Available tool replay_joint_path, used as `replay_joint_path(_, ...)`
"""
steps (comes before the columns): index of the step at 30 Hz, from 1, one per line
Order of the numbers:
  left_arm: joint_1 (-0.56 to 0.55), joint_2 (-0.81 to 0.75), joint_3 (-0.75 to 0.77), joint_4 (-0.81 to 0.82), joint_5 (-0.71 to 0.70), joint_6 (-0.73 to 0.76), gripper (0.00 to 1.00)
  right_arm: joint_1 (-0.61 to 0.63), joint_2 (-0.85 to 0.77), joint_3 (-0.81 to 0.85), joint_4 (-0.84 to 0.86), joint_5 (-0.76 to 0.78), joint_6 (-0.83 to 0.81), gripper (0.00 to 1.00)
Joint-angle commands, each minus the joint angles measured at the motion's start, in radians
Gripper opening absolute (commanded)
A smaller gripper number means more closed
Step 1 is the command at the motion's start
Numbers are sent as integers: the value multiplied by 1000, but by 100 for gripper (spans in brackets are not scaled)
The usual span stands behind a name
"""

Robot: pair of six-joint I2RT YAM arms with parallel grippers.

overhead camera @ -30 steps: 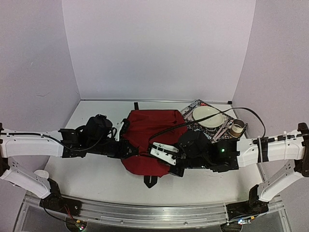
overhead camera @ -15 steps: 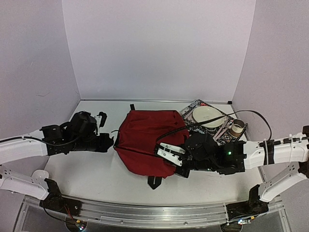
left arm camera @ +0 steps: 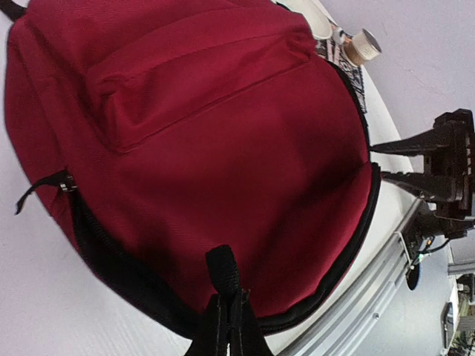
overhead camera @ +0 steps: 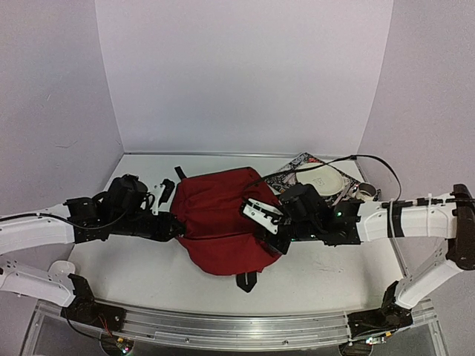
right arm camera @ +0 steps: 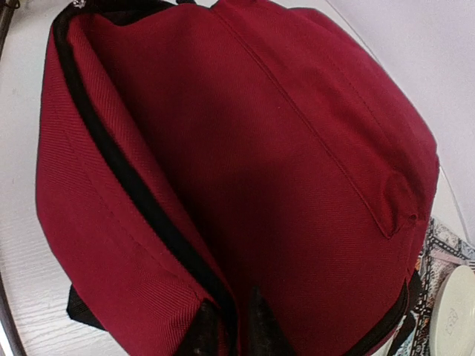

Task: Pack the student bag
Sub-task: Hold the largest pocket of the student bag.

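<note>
The student bag (overhead camera: 219,222), a dark red backpack with black trim, lies flat in the middle of the table and fills both wrist views (left arm camera: 223,133) (right arm camera: 297,163). My left gripper (overhead camera: 177,226) sits at its left edge, shut on a black strap loop (left arm camera: 223,271) of the bag (left arm camera: 228,315). My right gripper (overhead camera: 276,237) is at the bag's right edge. Its jaws stand slightly apart (right arm camera: 231,326), with the black zipper seam (right arm camera: 141,193) and a fold of red fabric between the fingertips.
A white plate (overhead camera: 324,178) rests on a patterned mat (overhead camera: 295,167) at the back right, with a cup beside it. A black strap end (overhead camera: 246,280) pokes out toward the near edge rail (overhead camera: 237,326). Another strap (overhead camera: 168,190) lies left of the bag.
The bag has slid left and back and turned slightly. My left arm pulled back left with the strap. My right arm followed the bag inward, and its jaws have parted a little.
</note>
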Motion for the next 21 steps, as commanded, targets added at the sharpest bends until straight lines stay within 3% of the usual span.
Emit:
replay_joint_path(1, -60, 85, 62, 229, 118, -5, 0, 64, -72, 45, -80, -63, 45, 41)
replay_joint_path(7, -103, 188, 125, 307, 181, -17, 0, 148, -23, 100, -42, -95, 39, 62)
replay_joint_path(15, -114, 185, 126, 346, 189, -39, 0, 168, 81, 134, 35, -128, 46, 65)
replay_joint_path(18, -114, 182, 120, 346, 187, -43, 0, 175, 113, 139, 39, -121, 46, 58)
replay_joint_path(21, -115, 171, 109, 339, 154, -38, 0, 176, 110, 128, 38, -110, 51, 36)
